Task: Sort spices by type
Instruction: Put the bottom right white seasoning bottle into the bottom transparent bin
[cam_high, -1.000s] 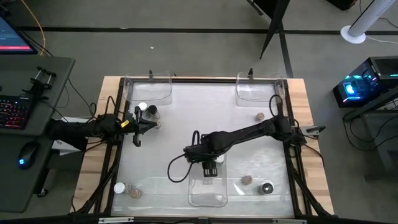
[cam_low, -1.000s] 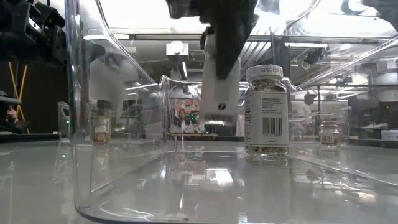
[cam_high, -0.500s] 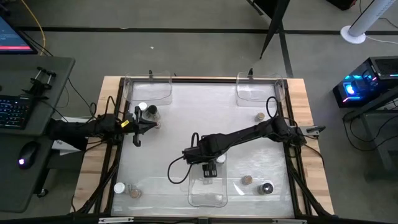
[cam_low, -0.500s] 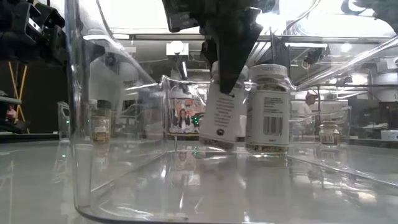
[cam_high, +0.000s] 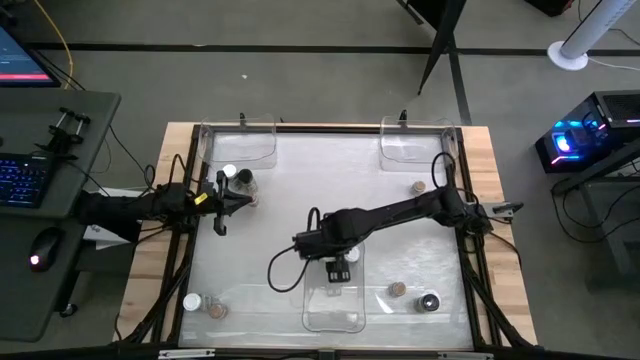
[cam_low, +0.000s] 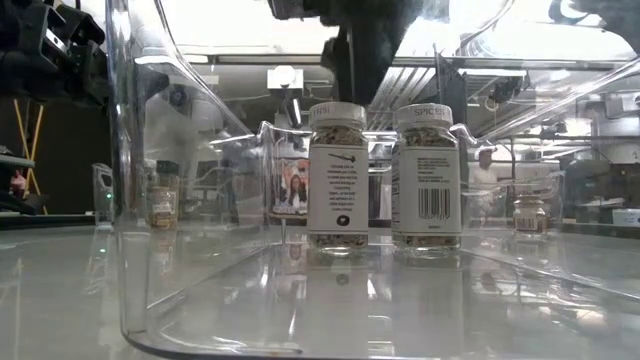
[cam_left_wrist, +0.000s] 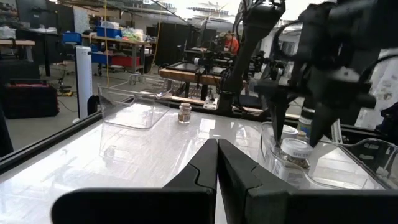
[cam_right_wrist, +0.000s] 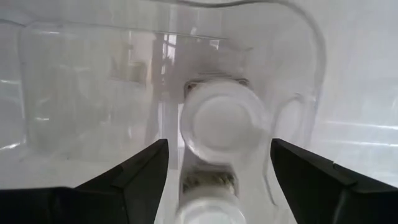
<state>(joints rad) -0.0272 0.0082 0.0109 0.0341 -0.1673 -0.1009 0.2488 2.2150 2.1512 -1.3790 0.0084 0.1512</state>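
Observation:
Two white-capped spice jars (cam_low: 337, 175) (cam_low: 430, 172) stand upright side by side on the floor of the clear near tray (cam_high: 332, 305). My right gripper (cam_right_wrist: 219, 146) hangs open just above them, pointing down, its fingers wide of the white cap (cam_right_wrist: 224, 121) and touching nothing. It also shows in the high view (cam_high: 335, 262). My left gripper (cam_left_wrist: 217, 152) waits shut at the table's left (cam_high: 222, 200), beside two more jars (cam_high: 236, 179). Other jars stand on the table at the right (cam_high: 417, 187), near right (cam_high: 398, 289) (cam_high: 429, 302) and near left (cam_high: 191, 301).
Two more clear trays sit along the far edge, one at the left (cam_high: 240, 145) and one at the right (cam_high: 415, 142). A tan-capped jar (cam_high: 215, 310) stands by the white one at the near left. The near tray's curved walls (cam_low: 130, 200) rise around the two jars.
My right gripper has opened and let go of the white-capped jar, then risen a little. The jar hung tilted in the fingers half a second ago and now stands upright on the tray floor beside the other jar.

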